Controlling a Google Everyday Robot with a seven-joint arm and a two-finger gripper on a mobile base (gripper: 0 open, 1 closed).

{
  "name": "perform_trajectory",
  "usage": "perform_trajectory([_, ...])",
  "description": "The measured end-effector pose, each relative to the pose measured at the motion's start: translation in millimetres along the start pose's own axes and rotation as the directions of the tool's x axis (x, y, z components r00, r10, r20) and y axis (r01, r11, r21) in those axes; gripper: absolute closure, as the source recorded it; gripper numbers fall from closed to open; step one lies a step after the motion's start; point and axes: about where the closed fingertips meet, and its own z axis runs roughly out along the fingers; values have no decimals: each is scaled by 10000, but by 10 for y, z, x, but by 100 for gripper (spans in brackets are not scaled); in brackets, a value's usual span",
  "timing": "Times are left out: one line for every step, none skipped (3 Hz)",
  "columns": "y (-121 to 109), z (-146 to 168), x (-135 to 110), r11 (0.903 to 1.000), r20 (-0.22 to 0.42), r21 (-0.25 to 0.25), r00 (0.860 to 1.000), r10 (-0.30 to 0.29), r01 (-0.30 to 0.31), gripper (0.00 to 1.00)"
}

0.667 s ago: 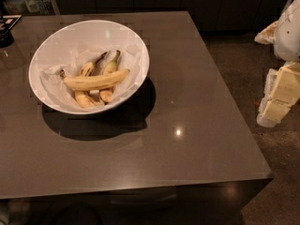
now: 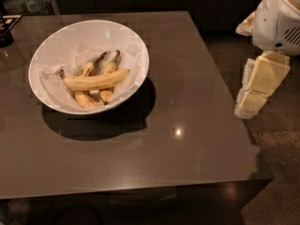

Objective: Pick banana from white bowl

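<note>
In the camera view, the hand point(image 2: 257, 87) hangs well to the right of the white bowl point(image 2: 137, 43), just past the table point(image 2: 187, 144) edge on that side. Compared with a moment ago it has edged a little closer to the bowl, and more of the white arm point(image 2: 279, 18) above it shows. The approach looks barely begun, with the whole reach across still ahead.

The banana point(image 2: 96, 81) has not shifted. It lies across the middle of the bowl, on top of the shorter bananas point(image 2: 109, 69) and the crumpled paper point(image 2: 50, 81), untouched.

The hand is open, though it shows only as pale blocks seen side-on. It carries nothing visible. The arm is cut off by the frame's top and right edges. The lower bananas are partly hidden under the long one, so how they are stacked is unclear.
</note>
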Motion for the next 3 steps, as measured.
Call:
perform_trajectory([-4,-21,-527,9984,165,-105,9983,-561,563,0])
perform_trajectory([20,113,-1110,9859,285,-420,9866,-1607,1618,0])
perform_trajectory([19,112,-1110,9860,288,-413,9866,-1605,1616,0])
